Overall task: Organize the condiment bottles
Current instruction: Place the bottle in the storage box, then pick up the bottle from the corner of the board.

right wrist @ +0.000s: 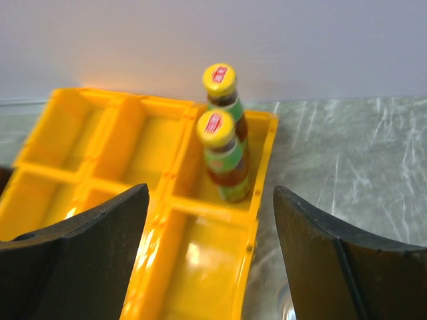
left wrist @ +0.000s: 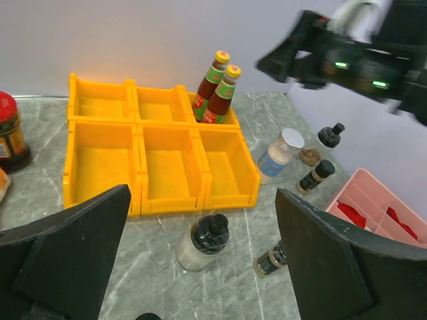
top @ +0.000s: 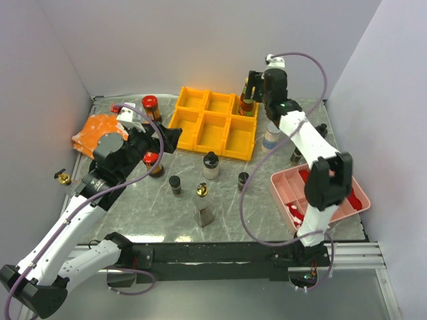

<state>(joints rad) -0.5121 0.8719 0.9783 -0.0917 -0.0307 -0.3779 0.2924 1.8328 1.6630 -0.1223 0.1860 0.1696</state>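
Two sauce bottles with yellow-green caps (top: 248,100) stand in the back right compartment of the yellow organizer (top: 212,137); they also show in the right wrist view (right wrist: 223,150) and the left wrist view (left wrist: 217,90). My right gripper (top: 254,83) (right wrist: 210,192) is open just above and in front of them, holding nothing. My left gripper (top: 172,139) (left wrist: 201,197) is open and empty, left of the organizer. On the table are a black-capped clear jar (top: 211,165) (left wrist: 203,241), a small dark bottle (top: 243,180) (left wrist: 270,261), a silver-capped jar (top: 271,137) (left wrist: 279,155), two red-capped jars (top: 151,107) (top: 153,163) and a gold-capped bottle (top: 202,203).
A pink tray (top: 347,207) with red packets sits at the right front. An orange cloth (top: 100,133) lies at the back left. Two dark bottles (top: 297,155) (top: 321,130) stand by the right arm, and a small black-capped bottle (top: 175,185) stands near the middle.
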